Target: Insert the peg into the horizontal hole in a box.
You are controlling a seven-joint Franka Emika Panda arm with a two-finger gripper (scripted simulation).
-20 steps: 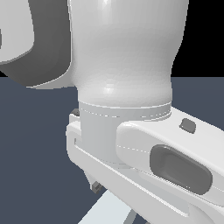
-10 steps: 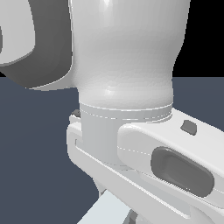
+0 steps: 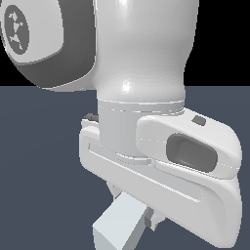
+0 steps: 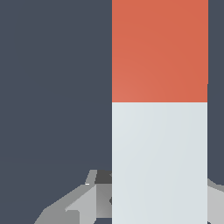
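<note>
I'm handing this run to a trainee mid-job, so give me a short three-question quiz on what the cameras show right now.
1. True or false: the box and its hole show in the wrist view.
2. Multiple choice: in the wrist view, the peg has
A) an orange-red section and a pale grey-white section
B) a single blue colour
C) green stripes
3. Fill in: in the exterior view, the peg's pale end sticks out from under the white robot ____, which fills most of the picture.

Key:
1. False; only the peg, dark background and parts of the pincer show.
2. A
3. arm
</note>
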